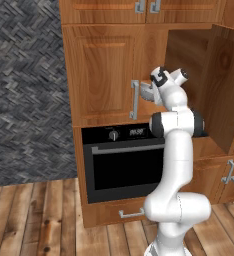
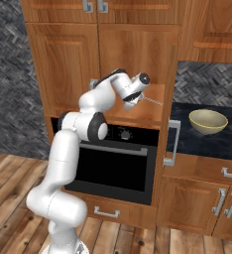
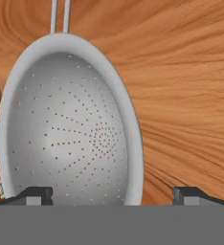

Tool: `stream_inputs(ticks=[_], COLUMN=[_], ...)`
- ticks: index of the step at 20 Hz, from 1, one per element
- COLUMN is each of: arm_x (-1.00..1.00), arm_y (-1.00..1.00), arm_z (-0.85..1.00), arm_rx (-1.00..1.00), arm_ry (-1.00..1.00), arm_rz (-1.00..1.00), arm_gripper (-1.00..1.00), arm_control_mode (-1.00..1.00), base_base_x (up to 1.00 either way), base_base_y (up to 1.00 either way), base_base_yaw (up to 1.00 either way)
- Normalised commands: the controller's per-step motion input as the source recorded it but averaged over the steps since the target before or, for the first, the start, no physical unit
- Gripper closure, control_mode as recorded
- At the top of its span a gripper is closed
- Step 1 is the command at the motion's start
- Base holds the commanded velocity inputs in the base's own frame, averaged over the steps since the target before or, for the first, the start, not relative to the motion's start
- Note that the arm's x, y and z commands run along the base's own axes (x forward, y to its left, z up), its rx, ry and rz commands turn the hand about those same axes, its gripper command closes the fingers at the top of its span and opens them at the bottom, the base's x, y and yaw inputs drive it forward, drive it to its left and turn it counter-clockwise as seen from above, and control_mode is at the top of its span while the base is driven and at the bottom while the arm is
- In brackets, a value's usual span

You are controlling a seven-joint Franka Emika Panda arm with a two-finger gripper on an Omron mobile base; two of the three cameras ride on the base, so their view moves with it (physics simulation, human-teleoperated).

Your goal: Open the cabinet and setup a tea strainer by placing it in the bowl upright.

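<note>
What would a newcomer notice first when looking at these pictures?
First, the white robot arm reaching into the open medium-brown wood cabinet above the black oven, its right door swung wide. In the hand view, the silvery-white perforated metal tea strainer lies on the wooden shelf, just ahead of the open gripper. To the right, the plain beige-cream bowl sits on the dark counter.
</note>
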Motion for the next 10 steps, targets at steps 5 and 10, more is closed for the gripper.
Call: stream_inputs(ticks=[5, 10], arm_x=[0.0, -0.01], arm_y=[0.0, 0.0], arm_z=[-0.01, -0.15], arm_rx=[0.0, 0.0], arm_ry=[0.03, 0.09], arm_rz=[0.0, 0.0], arm_gripper=[-1.0, -1.0], arm_control_mode=[-1.0, -1.0], base_base_x=[0.0, 0.0], base_base_y=[0.0, 0.0], base_base_yaw=[0.0, 0.0])
